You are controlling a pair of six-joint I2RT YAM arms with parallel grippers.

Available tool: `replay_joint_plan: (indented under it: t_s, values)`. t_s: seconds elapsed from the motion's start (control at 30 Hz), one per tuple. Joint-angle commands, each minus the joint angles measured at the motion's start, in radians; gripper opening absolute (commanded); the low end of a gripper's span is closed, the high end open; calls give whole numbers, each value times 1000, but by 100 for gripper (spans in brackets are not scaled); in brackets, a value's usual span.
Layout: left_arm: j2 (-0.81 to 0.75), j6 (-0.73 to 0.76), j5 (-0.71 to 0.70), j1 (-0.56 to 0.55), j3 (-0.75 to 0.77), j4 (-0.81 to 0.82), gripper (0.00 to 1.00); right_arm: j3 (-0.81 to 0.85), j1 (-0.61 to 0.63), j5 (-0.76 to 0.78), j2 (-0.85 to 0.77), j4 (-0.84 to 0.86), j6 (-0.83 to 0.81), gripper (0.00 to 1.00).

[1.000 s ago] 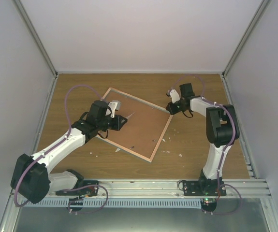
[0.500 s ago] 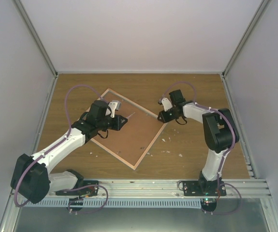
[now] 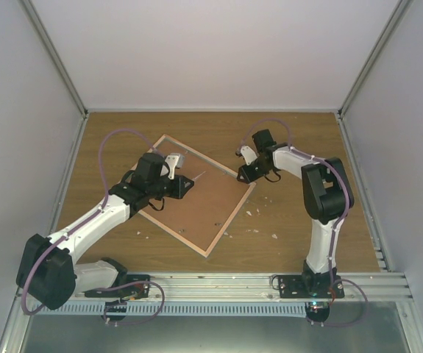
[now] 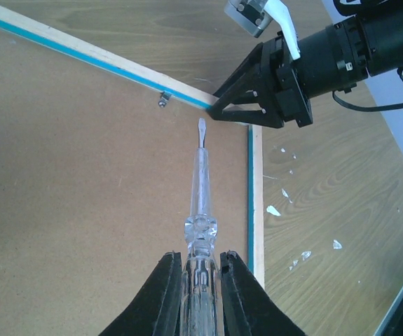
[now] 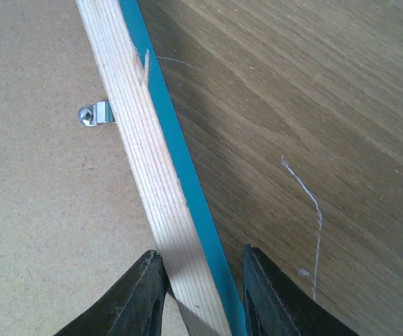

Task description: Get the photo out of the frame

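Note:
The frame (image 3: 200, 206) lies face down on the table, showing brown fibreboard and a pale wood rim with a turquoise edge. The photo is hidden under the backing. My left gripper (image 3: 180, 185) is shut on a clear-handled screwdriver (image 4: 201, 203), its tip low over the fibreboard near the frame's right corner and a metal clip (image 4: 163, 100). The left gripper (image 4: 200, 257) is above the backing. My right gripper (image 3: 246, 175) is part open around the rim at that corner; in the right wrist view the right gripper (image 5: 201, 262) straddles the rim (image 5: 145, 161), with a clip (image 5: 94, 114) beside it.
Small white chips (image 3: 274, 237) lie on the wooden table right of the frame and show in the left wrist view (image 4: 272, 210). White enclosure walls stand on three sides. An aluminium rail (image 3: 218, 283) runs along the near edge.
My right gripper moved left, taking the frame's right corner with it, so the frame turned and its near corner swung left. The left arm with the screwdriver stayed put.

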Motion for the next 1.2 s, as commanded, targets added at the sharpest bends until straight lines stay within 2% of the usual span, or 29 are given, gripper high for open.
replay_joint_plan:
  t_s: [0.0, 0.33, 0.57, 0.7, 0.97, 1.17]
  values:
    - [-9, 13, 5, 6, 4, 24, 0, 19, 4, -5, 61, -22, -36, 31]
    - [22, 19, 29, 6, 14, 25, 0, -117, 3, 46, -22, 47, 113, 1]
    - [69, 14, 76, 0, 14, 48, 0, -309, 27, 92, -192, 101, 341, 1]
    - [116, 17, 89, -23, 26, 57, 0, -378, 77, 122, -264, 114, 453, 1]
    - [206, 13, 84, -80, 53, 76, 0, -496, 199, 111, -364, 152, 606, 13]
    - [245, 23, 82, -92, 70, 76, 0, -494, 236, 67, -442, 120, 586, 33]
